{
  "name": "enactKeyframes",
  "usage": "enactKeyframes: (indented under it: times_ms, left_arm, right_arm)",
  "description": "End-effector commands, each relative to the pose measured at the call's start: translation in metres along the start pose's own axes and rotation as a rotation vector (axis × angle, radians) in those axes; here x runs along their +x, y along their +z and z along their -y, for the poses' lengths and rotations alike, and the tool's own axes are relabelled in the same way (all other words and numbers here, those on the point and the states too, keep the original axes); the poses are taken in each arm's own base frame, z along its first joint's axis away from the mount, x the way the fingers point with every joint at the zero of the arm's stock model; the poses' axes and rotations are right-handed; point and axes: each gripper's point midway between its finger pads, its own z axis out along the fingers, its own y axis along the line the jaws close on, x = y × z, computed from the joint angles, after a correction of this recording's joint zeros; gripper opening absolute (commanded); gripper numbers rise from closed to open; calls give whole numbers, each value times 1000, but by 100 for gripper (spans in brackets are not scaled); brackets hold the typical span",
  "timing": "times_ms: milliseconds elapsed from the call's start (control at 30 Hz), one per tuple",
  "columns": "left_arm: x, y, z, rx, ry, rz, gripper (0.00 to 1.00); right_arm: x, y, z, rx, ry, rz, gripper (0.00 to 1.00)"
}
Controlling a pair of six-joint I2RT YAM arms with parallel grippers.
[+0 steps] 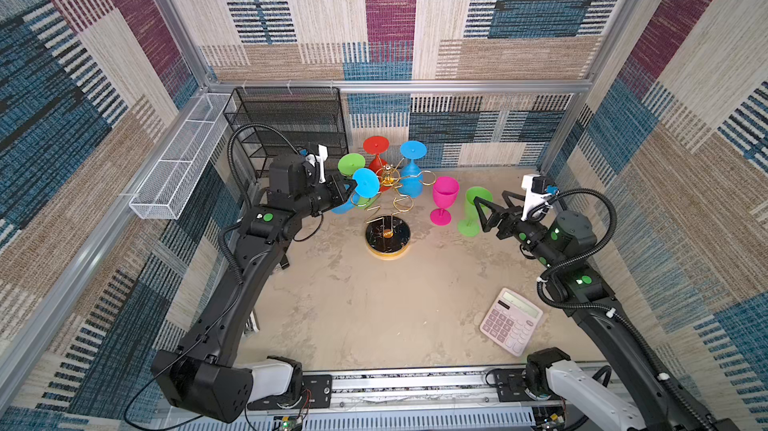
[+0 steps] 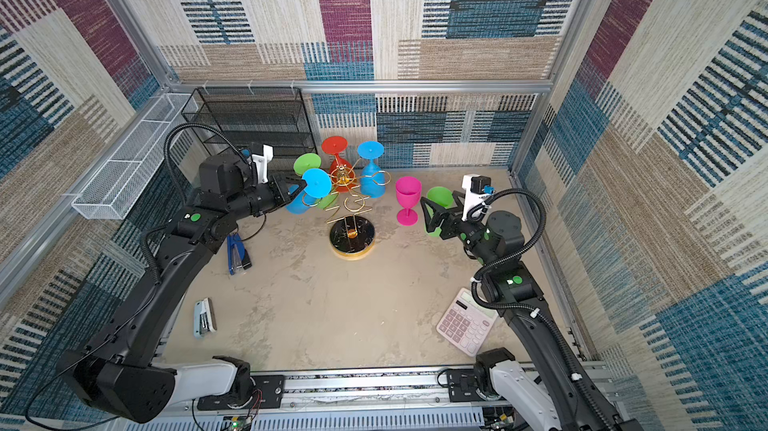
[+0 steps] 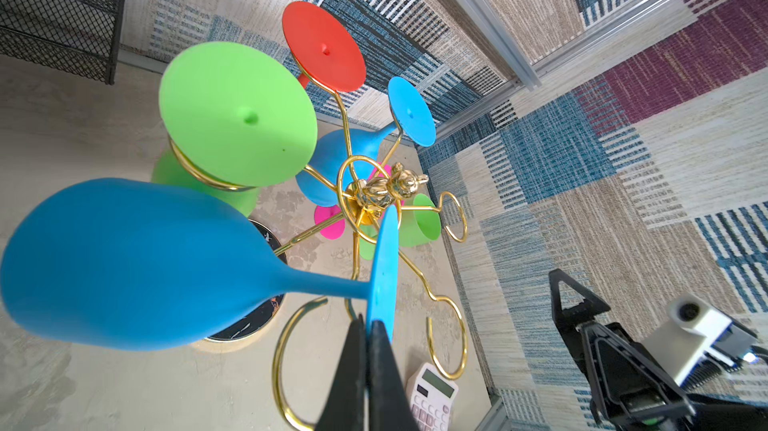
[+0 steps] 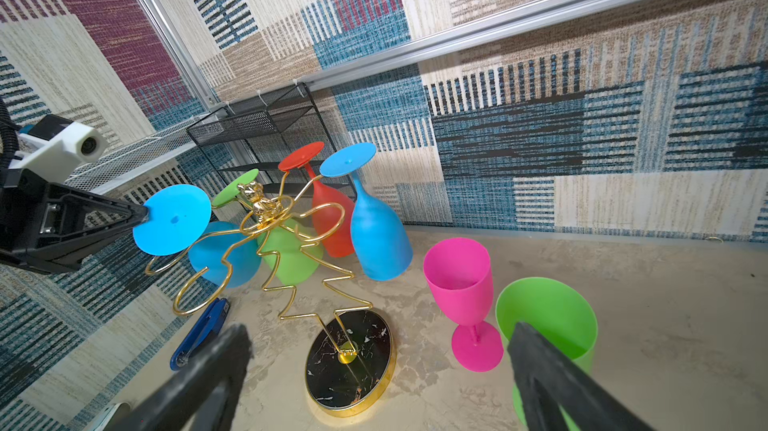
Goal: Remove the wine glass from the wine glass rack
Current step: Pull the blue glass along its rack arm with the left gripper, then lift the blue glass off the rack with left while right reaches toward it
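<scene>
The gold wire wine glass rack (image 1: pixel 390 183) stands on its round black base (image 1: pixel 387 237) at the table's back middle. A green (image 1: pixel 351 163), a red (image 1: pixel 376 145) and a blue glass (image 1: pixel 413 149) hang upside down from its arms. My left gripper (image 1: pixel 353 188) (image 3: pixel 368 325) is shut on the rim of another blue wine glass's foot (image 1: pixel 366 182) (image 3: pixel 382 266). That glass's bowl (image 3: pixel 124 262) tilts toward the left arm beside an open gold loop (image 3: pixel 286 350). Whether its stem still touches the loop I cannot tell. My right gripper (image 1: pixel 490 198) (image 4: pixel 378 335) is open and holds nothing.
A pink glass (image 1: pixel 444 196) and a green glass (image 1: pixel 471 208) stand upright on the table by the right gripper. A black mesh shelf (image 1: pixel 286 125) and a white wire basket (image 1: pixel 178 171) sit back left. A calculator (image 1: pixel 511 321) lies front right. Staplers (image 2: pixel 237 254) (image 2: pixel 204 318) lie left.
</scene>
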Motion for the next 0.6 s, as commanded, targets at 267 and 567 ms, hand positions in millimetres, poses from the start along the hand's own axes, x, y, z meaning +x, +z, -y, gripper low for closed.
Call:
enactKeyframes:
  times_ms: [267, 567]
  left_arm:
    - [-14, -20, -9, -24, -12, 103, 0]
    - [-13, -63, -26, -51, -63, 167, 0]
  right_arm:
    - [-9, -4, -4, -8, -6, 21, 99]
    - [-9, -3, -5, -11, -16, 17, 99]
